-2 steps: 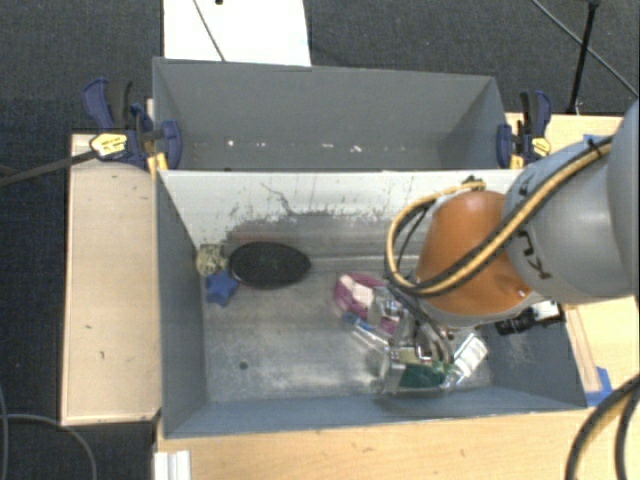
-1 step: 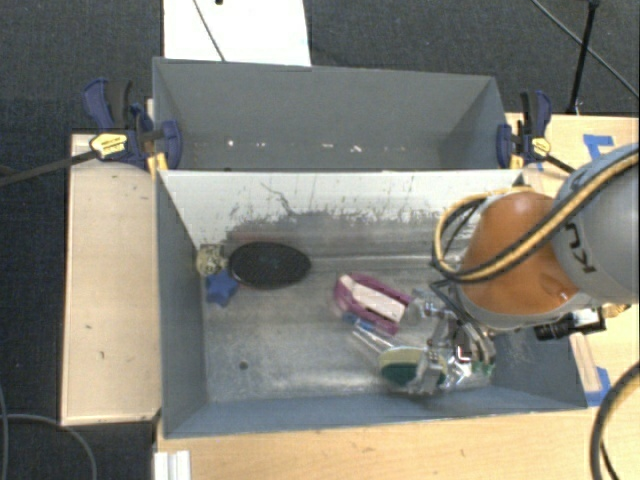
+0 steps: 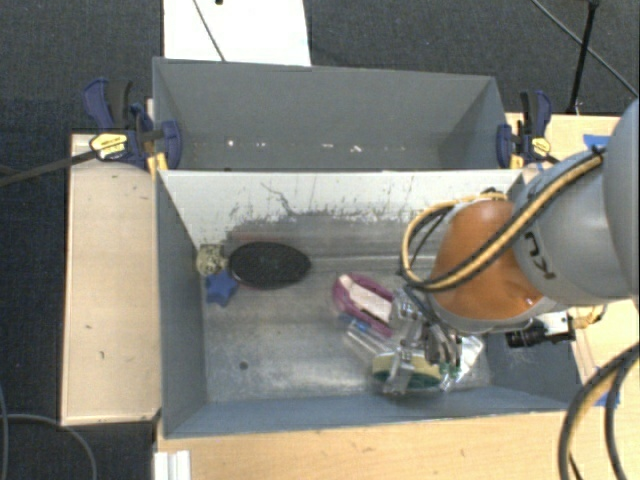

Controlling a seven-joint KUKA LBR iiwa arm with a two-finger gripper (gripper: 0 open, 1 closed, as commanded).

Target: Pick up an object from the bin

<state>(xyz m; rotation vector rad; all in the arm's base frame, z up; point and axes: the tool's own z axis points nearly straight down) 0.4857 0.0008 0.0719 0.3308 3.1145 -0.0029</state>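
Observation:
My gripper [image 3: 410, 366] is low in the bin's front right part, its metal fingers down on a small green and clear packet [image 3: 437, 372] lying on the floor. Just left of the fingers lies a clear plastic piece [image 3: 362, 341]. Behind that rests a purple and white object [image 3: 365, 297], touching or nearly touching the gripper's body. The fingertips are hidden in the clutter.
A black oval brush-like thing [image 3: 268, 264] lies at the back left of the floor. Beside it in the left corner sit a small blue piece [image 3: 220, 287] and a yellowish lump [image 3: 209, 260]. The arm with its orange cover overhangs the bin's right side.

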